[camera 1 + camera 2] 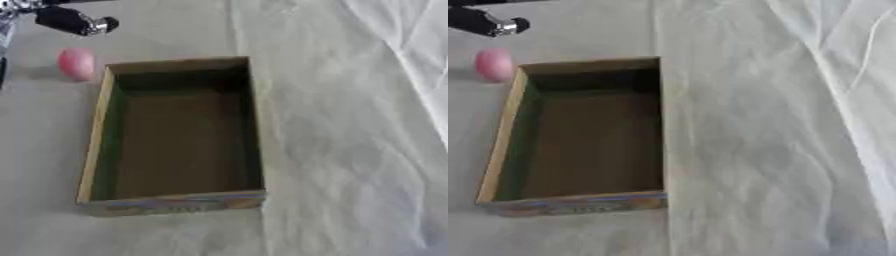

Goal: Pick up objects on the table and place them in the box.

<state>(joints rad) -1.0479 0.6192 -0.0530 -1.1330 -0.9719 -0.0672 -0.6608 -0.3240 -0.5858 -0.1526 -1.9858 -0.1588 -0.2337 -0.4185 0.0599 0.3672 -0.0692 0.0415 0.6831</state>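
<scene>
Pink object (76, 64): rounded, on the cloth just beside the box's far left corner, apart from the hand.
Box (254, 125): open, nothing inside.
Left hand (74, 22): only a dark finger shows at the top left, above the object; spread wide.
Right hand: unseen.
Approach: descend from the far left side, since the box wall crowds the right side.
Room: cloth (350, 150) right of the box lies bare.

A pale, creased cloth (350, 150) covers the counter (175, 235), extending below and right of the robot hand (74, 22).
</scene>
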